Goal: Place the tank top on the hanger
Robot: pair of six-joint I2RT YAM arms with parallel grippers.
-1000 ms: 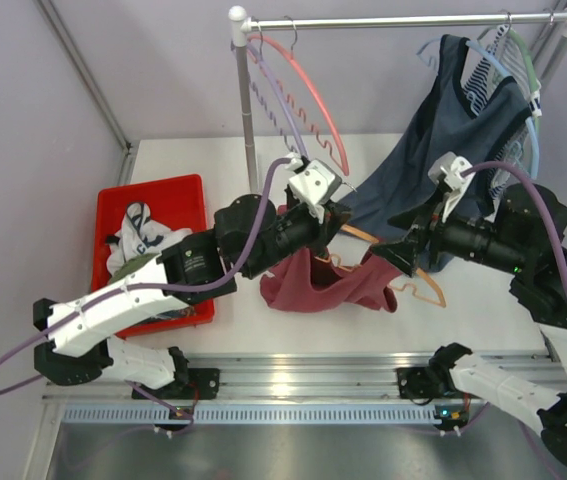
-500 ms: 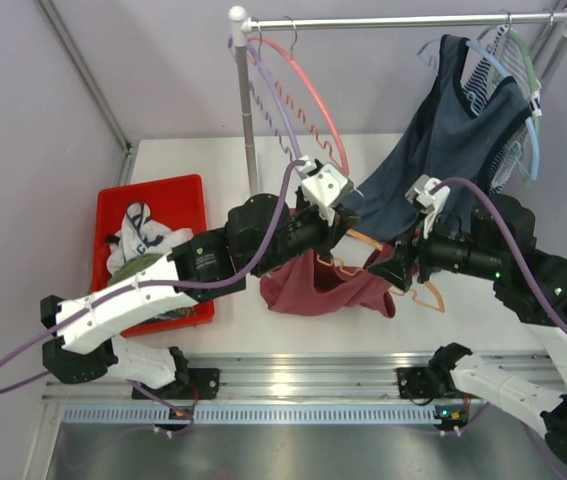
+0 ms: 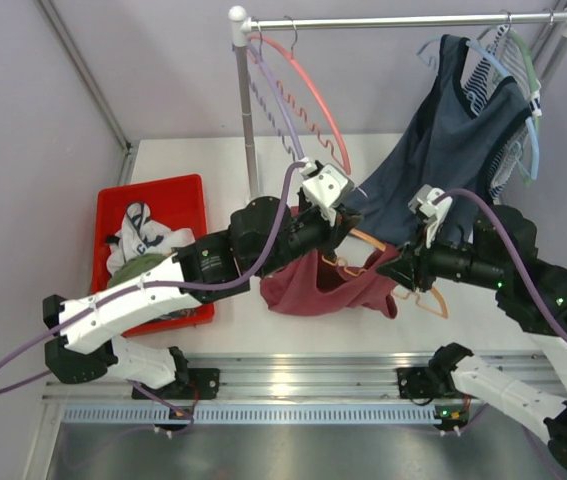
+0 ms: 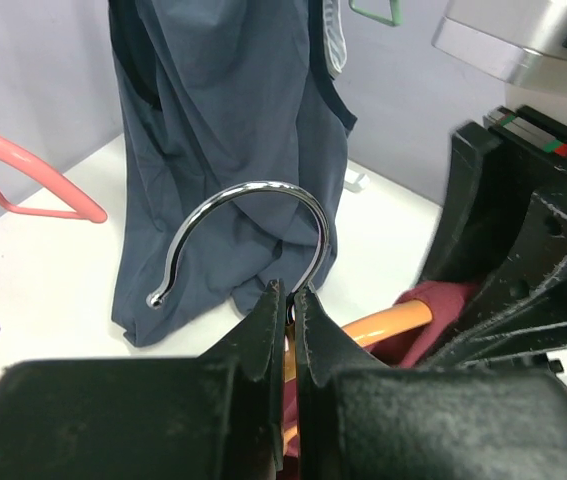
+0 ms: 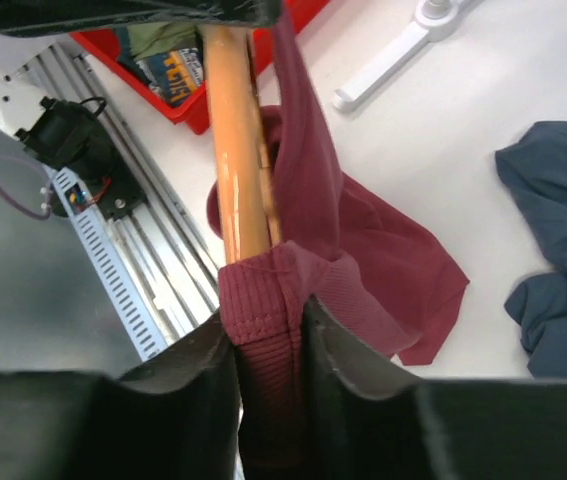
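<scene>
- The left gripper (image 4: 285,296) is pinched tight on the neck of the hanger (image 4: 388,328), just under its metal hook (image 4: 253,190); the hook stands free above the fingers.
- The right gripper (image 5: 268,335) is clamped on a ribbed edge of the tank top (image 5: 363,260); that edge sits partway along one orange arm of the hanger.
- The relation that matters: this arm of the hanger runs lengthwise from the left gripper straight toward the right one; the held edge lies inward of the arm's tip, which shows past the right gripper; the right arm is the nearer to that tip. I judge the coming move must carry the edge along the arm's line, toward the neck.
- The rest of the tank top sags below the hanger, between the two grippers, down toward the table (image 3: 193,160); it lies in front of the blue-grey top (image 3: 443,150) that hangs from the rail.
- Hard to make out: whether the held edge already loops round the arm or only lies against it, since fingers and bunched cloth cover the arm there; whether it is a strap, the neckline or an armhole; the hanger's other arm, hidden from above by the left wrist and the cloth.
</scene>
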